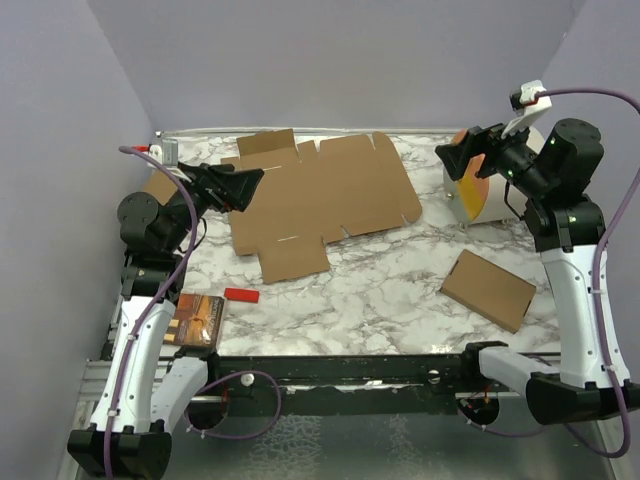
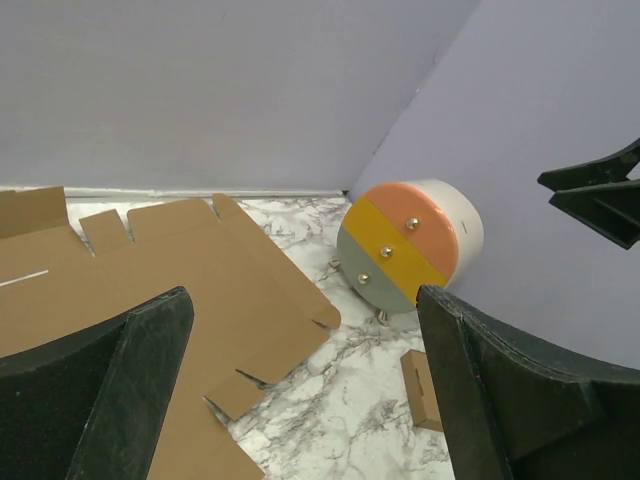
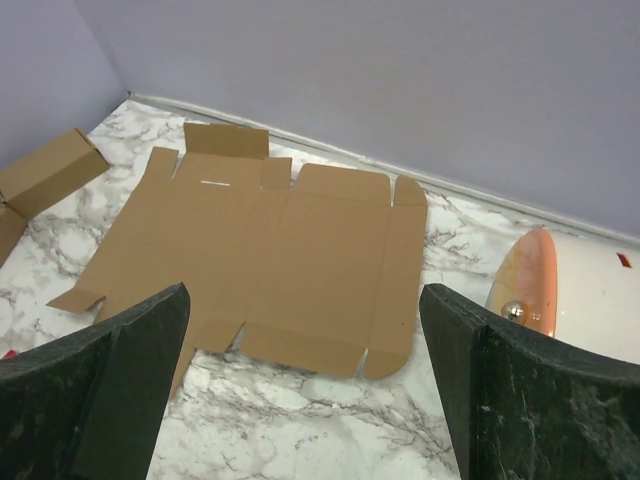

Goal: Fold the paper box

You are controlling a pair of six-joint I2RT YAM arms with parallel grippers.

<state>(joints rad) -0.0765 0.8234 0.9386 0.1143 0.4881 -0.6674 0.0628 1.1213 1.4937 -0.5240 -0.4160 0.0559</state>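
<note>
Top external view has the box [image 1: 320,195] lying flat and unfolded at the back middle of the table [image 1: 380,270], only the small back left panel tilted up, so folding looks barely begun. Left gripper [image 1: 248,190] hovers at its left edge, right gripper [image 1: 447,162] hangs apart by the cylinder [image 1: 482,195], both spread wide and empty. Next, I judge, one arm must pin the base while the other lifts a flap

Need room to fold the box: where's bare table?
Biggest bare patch: front centre marble, between the paper box, the red piece and the small cardboard box. A narrow strip separates paper box and cylinder. Left side is crowded.
</note>
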